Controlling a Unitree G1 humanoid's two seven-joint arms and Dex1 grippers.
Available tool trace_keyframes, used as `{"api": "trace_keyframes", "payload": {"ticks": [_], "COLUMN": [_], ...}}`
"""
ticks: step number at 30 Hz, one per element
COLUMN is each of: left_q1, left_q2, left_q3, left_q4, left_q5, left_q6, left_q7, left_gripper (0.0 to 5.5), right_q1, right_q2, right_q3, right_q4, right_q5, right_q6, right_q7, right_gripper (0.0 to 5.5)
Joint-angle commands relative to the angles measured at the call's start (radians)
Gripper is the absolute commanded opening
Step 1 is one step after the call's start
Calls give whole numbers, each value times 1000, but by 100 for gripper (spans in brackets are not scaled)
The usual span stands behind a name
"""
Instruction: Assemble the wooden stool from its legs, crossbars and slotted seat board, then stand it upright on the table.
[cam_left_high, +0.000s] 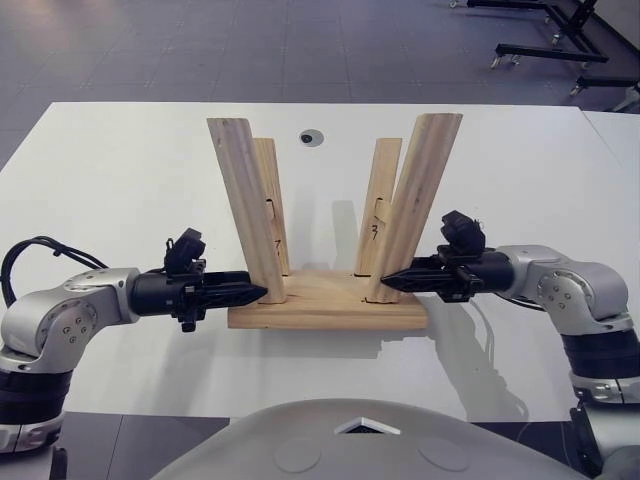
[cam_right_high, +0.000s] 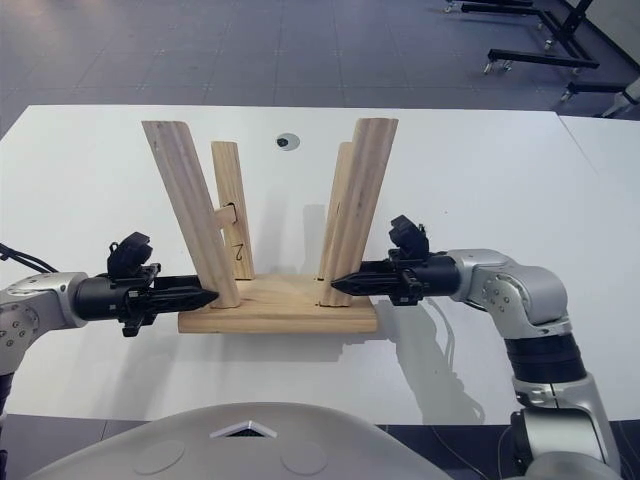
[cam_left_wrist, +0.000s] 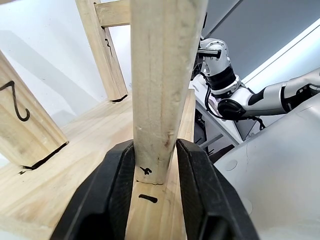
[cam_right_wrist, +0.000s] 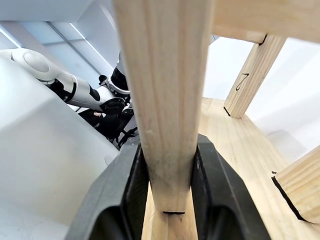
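Observation:
The stool is held upside down over mid-table, with its seat board (cam_left_high: 330, 308) off the surface and the legs pointing up and splaying outward. My left gripper (cam_left_high: 258, 292) is shut on the near left leg (cam_left_high: 243, 190) just above the board; its fingers (cam_left_wrist: 117, 175) press both sides of the wood. My right gripper (cam_left_high: 390, 281) is shut on the near right leg (cam_left_high: 420, 190) at the same height, fingers (cam_right_wrist: 215, 175) clamped on it. Two rear legs (cam_left_high: 268, 195) (cam_left_high: 378, 195) stand behind. A crossbar (cam_left_wrist: 115, 12) joins legs on the left side, another crossbar (cam_right_wrist: 260, 17) on the right.
The white table (cam_left_high: 120, 180) has a small round grommet (cam_left_high: 311, 137) behind the stool. A second table (cam_left_high: 620, 130) adjoins at the right. Black metal frames (cam_left_high: 555, 50) stand on the floor beyond. A black cable (cam_left_high: 40, 250) loops by my left arm.

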Motion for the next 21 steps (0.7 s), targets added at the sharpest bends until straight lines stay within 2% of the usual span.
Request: {"api": "trace_keyframes", "payload": {"ticks": [1,7,13,21], "left_q1": [-47,-99,6,112], "left_q2": [-22,-54,-27,-102], "left_q3": [7,63,93,114], "left_q4": [-1,14,0,0], "left_q5": [-71,-275,-417,-483], "left_q6": [69,222,352,311], "left_q7": [45,129,216,405], "left_gripper": [118,116,108,108], "right_q1": [-59,-121,-159,-223], "right_q2": [-5,-5,-5,-14], "right_q3": [-23,-33,-23,-19], "right_q4": [-39,13,48,82], "right_q5": [83,157,218,252], "right_q6": [78,253,427,656], "right_q7": [-19,-68,-126,-209], "right_gripper": [102,102,102,102]}}
